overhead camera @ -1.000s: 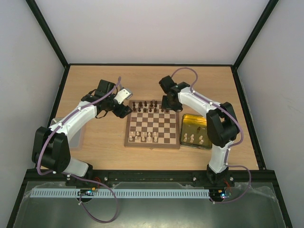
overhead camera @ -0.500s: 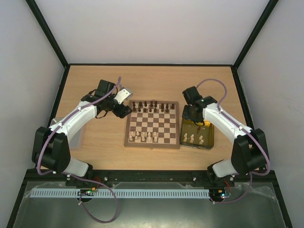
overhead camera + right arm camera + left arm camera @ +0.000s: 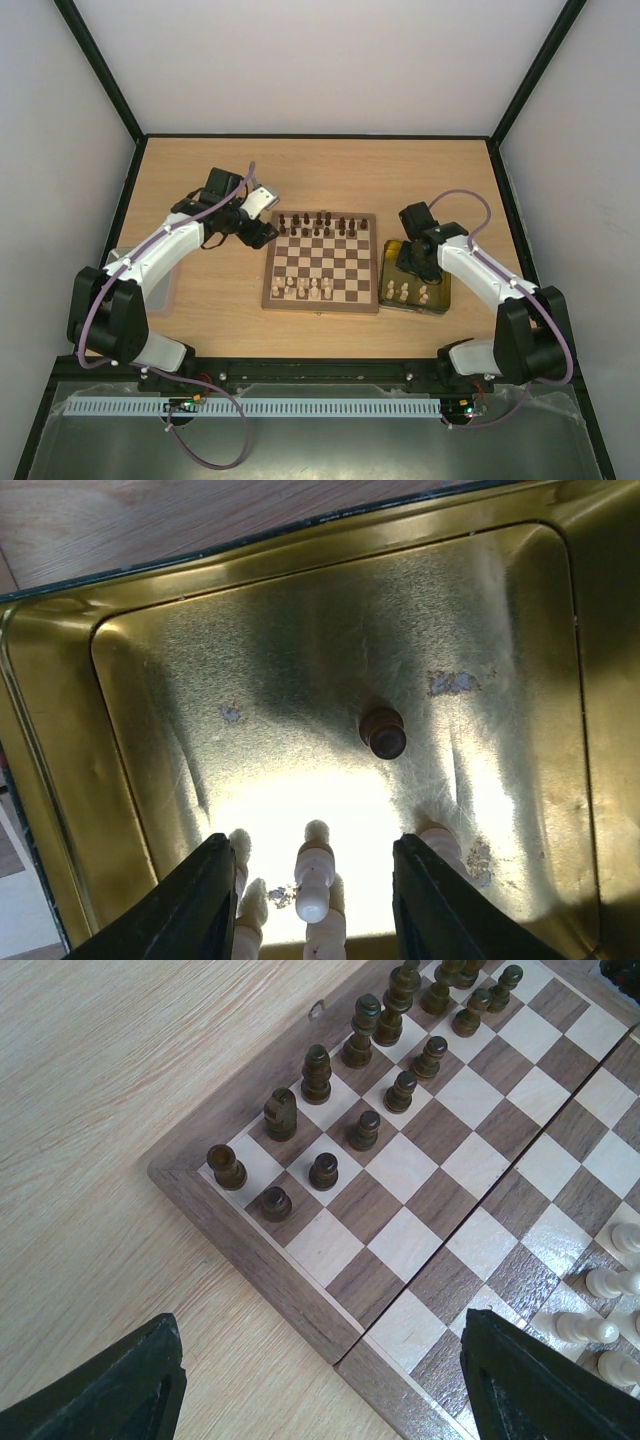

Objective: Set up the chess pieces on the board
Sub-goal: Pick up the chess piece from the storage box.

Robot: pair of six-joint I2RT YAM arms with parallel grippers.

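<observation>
Your right pincer [image 3: 315, 852] is spread open over the gold tray [image 3: 300, 630]. The dark piece [image 3: 383, 733] stands upright just ahead, nearer its right finger.

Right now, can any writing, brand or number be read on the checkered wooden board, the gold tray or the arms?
None readable. The square wooden chessboard has a plain brown border, the shiny gold rectangular tray shows only scuffs, the left arm and right arm show no legible marks.
</observation>
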